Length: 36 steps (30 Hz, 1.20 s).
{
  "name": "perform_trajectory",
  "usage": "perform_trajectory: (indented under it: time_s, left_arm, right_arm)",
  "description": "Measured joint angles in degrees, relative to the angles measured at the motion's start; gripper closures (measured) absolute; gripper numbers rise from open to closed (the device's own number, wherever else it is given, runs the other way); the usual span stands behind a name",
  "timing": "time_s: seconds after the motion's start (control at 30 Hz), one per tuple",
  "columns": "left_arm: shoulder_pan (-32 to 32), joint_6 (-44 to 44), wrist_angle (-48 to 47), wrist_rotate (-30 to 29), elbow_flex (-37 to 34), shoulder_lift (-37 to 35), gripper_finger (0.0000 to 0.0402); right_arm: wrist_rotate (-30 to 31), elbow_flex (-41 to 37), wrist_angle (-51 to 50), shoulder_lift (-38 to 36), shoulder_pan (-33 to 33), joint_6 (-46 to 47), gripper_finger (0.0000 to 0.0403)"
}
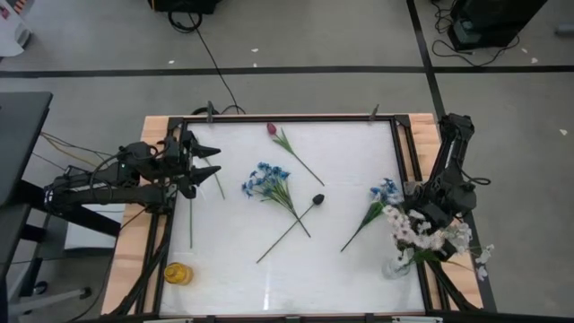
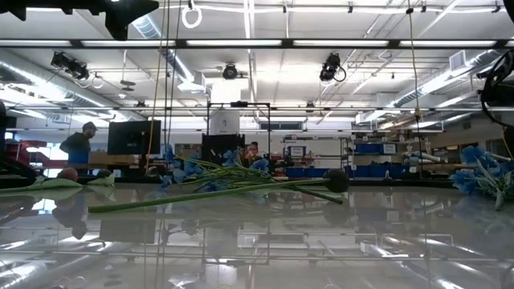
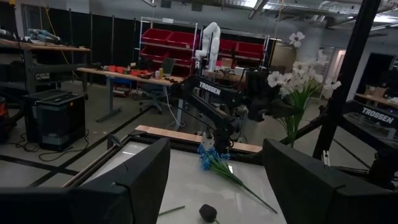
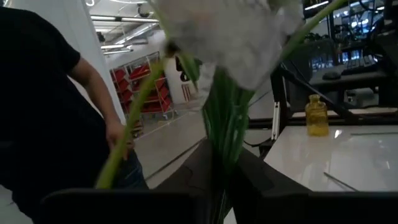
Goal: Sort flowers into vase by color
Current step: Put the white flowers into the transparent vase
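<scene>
White flowers stand in a clear vase at the table's near right, with my right gripper shut on their green stems. One blue bunch lies mid-table and another lies next to the vase. A black bud lies on its stem at the centre, and a red tulip lies near the far edge. A bare stem lies at the left. My left gripper hangs open above the table's left side with nothing between its fingers. My right gripper has the white flowers' bundle of green stems between its two fingers, just below the blossoms. The fingers reach in about level and lie across the stems. The stems stand tilted, their lower ends down in the clear vase.
A small yellow vase stands at the near left corner. The table has a dark frame with wooden side strips. Bare white surface lies along the near edge. A person stands beyond the table in the right wrist view.
</scene>
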Motion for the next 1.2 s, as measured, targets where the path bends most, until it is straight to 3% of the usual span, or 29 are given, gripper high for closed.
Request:
perform_trajectory:
  time_s: [0.2, 0.33, 0.73, 0.97, 1.2]
  left_arm:
    - [0.01, 0.00, 0.01, 0.00, 0.01, 0.00, 0.0141]
    - [0.01, 0.00, 0.01, 0.00, 0.01, 0.00, 0.0141]
    - [0.00, 0.00, -0.01, 0.00, -0.01, 0.02, 0.0141]
    - [-0.01, 0.00, -0.01, 0.00, -0.01, 0.01, 0.0141]
    - [0.01, 0.00, 0.01, 0.00, -0.01, 0.00, 0.0141]
  right_arm:
    - [-0.48, 0.00, 0.36, 0.01, 0.01, -0.48, 0.0296]
    - [-6.22, 0.00, 2.89, 0.00, 0.02, -4.71, 0.0287]
    - [-14.31, 0.00, 3.08, 0.00, 0.00, -8.61, 0.0360]
    - [-11.64, 0.00, 3.80, 0.00, -0.17, -12.09, 0.0383]
    - [-3.59, 0.00, 3.90, 0.00, -0.22, -18.30, 0.0382]
